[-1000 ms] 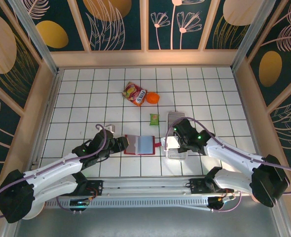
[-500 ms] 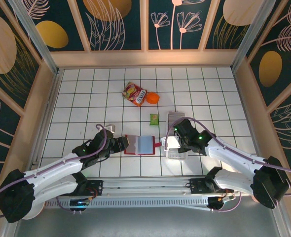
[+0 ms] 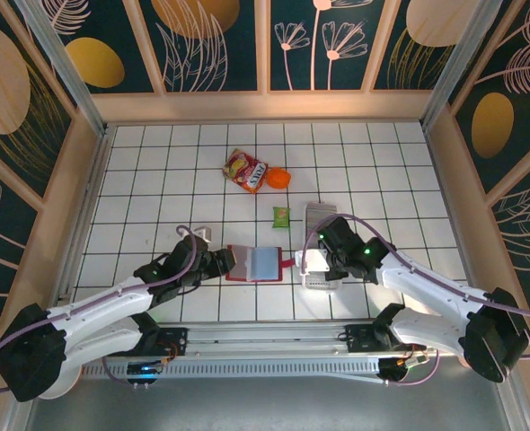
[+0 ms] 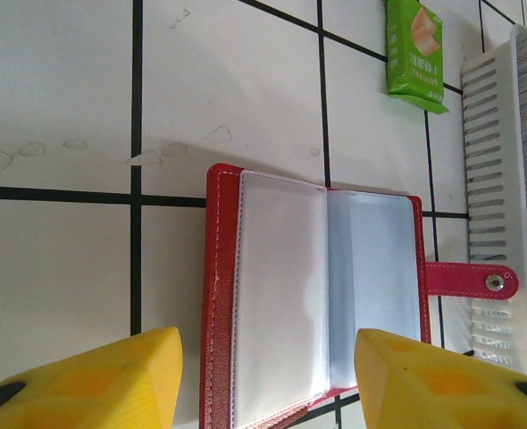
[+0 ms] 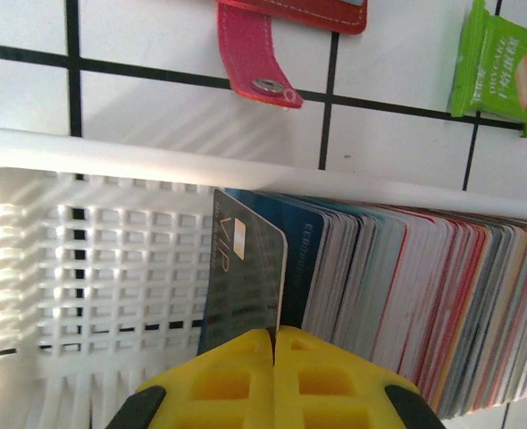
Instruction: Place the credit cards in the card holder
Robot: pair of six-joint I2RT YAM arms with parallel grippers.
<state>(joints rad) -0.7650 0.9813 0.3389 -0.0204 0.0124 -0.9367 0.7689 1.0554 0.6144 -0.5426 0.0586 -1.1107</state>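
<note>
in the tray [image 5: 112, 232], right tool [image 5: 272, 353] pinches an upright card [image 5: 241, 268]; left tool [image 4: 265, 357] gapes by card holder [image 4: 281, 277].

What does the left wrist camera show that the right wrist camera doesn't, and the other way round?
Left wrist, not right: the red card holder lying open, clear pockets up, and the left gripper with its yellow jaws apart.

Right wrist, not left: the right gripper with jaws shut on a grey card at the front of the row of credit cards, plus the lattice floor of the white tray.

Both: the holder's snap tab, the green snack packet, and the tray with its cards.
</note>
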